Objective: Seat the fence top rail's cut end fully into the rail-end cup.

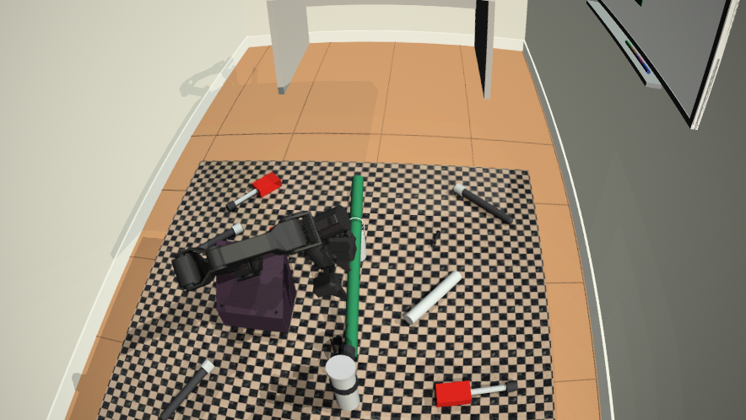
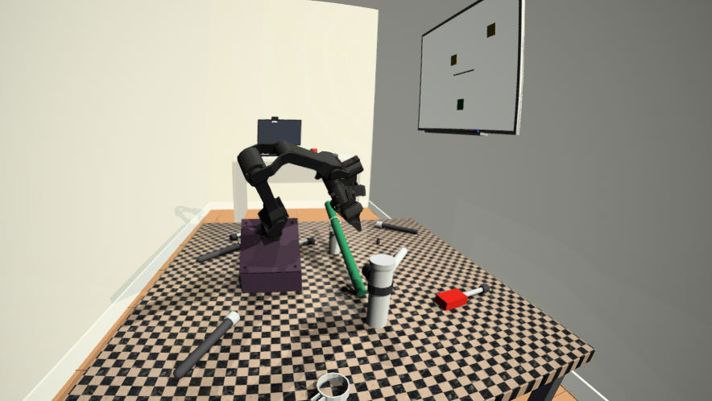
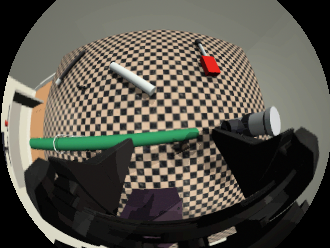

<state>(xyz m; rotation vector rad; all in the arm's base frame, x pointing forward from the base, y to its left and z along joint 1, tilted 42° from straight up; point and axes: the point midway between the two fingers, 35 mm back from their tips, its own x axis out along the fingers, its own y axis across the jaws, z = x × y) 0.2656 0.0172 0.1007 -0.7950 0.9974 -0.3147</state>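
The green rail slopes down through the loop cap's thin ring on the short post. Its near end lies low beside the big white post, outside the cup. The black rail-end cup hangs above that end, with a gap between them in the wrist view. The dark brace band sits below the post cap. My gripper is open and empty above the rail.
A white tube and a red block with a rod lie right of the rail. A dark bar lies front left, and a mug stands at the front edge.
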